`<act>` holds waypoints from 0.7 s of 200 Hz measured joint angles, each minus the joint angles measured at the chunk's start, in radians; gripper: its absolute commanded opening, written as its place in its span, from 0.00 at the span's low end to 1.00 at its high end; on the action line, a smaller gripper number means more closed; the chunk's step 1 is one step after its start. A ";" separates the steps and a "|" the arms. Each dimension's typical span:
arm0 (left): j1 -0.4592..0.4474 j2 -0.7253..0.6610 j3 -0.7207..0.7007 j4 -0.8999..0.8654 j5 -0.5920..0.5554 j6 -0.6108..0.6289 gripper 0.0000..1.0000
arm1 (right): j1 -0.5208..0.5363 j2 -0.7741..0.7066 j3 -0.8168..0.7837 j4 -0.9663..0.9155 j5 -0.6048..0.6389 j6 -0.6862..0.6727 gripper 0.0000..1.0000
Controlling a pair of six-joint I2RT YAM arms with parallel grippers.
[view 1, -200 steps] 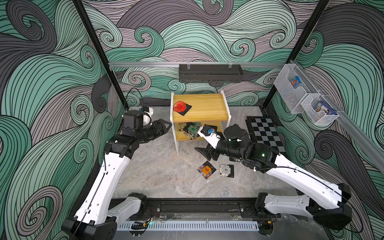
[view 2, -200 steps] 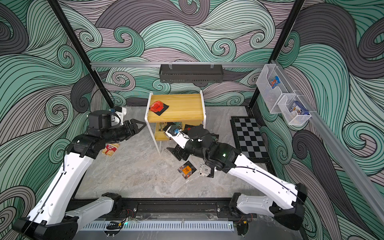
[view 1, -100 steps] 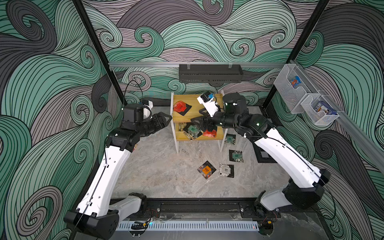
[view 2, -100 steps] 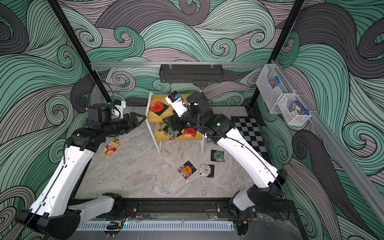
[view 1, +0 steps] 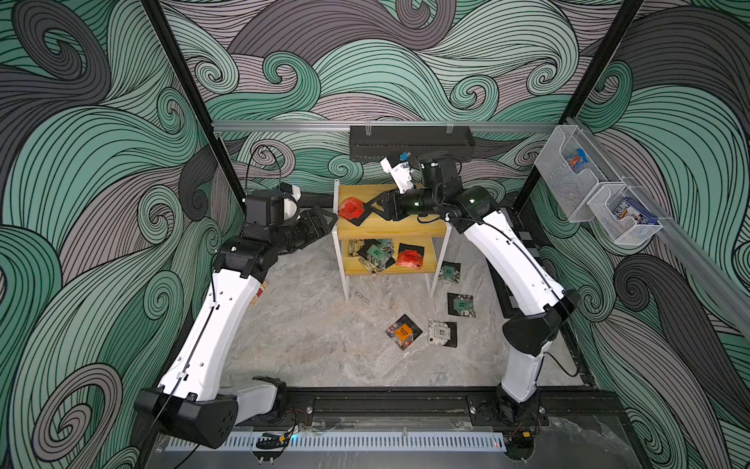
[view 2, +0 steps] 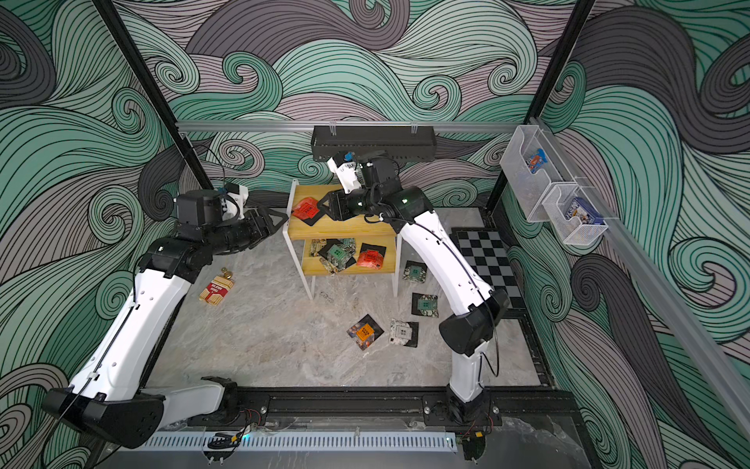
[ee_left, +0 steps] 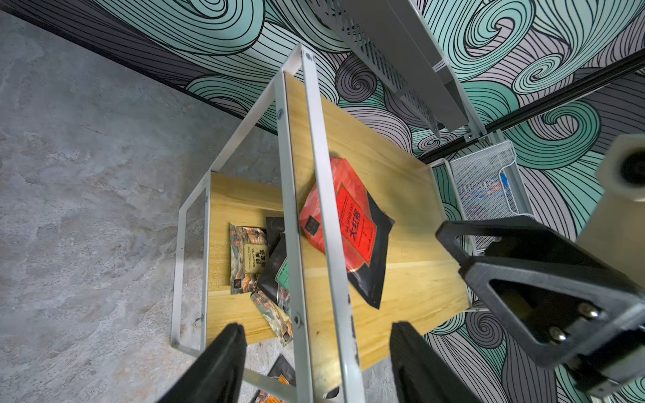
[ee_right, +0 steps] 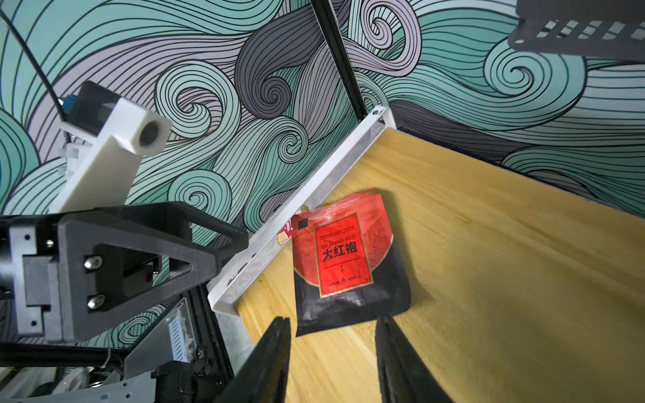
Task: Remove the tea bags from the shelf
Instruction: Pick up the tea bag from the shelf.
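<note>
Progress: four tea bags (view 1: 460,304) are down on the floor (view 1: 324,345) beside the shelf (view 1: 406,231), and a pile (view 1: 375,253) waits on its lower board (view 1: 430,260). My right gripper (ee_right: 333,318) is just short of the red tea bag (ee_right: 343,258) up top, parted, not pinching yet. My left gripper (ee_left: 316,325) is partly open and empty at the shelf's side.

Both top views are bright and even, with diffuse light from above and no hard shadows. A soft, faint shadow lies on the floor (view 1: 324,345) under the shelf (view 1: 389,227), whose lower tier is dimmer than its top board. Centre sharp. Wide-angle look: the posts (view 1: 182,81) splay toward the upper corners. The bottom strip of the frame is darker.

Left wrist view: well lit, wall sharp. The frame bar (ee_left: 326,226) through mid frame is soft, with pale glare. The red sachet (ee_left: 352,230) is slightly soft, and the left fingers (ee_left: 220,366) at the bottom edge are blurred.

Right wrist view: sachet print is crisp, with a mild sheen on its upper part. The right fingers (ee_right: 268,366) at the bottom are out of focus.
</note>
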 measured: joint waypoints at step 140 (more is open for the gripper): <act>0.023 0.082 0.030 0.071 0.019 -0.001 0.64 | -0.023 0.154 0.132 -0.060 -0.056 0.092 0.27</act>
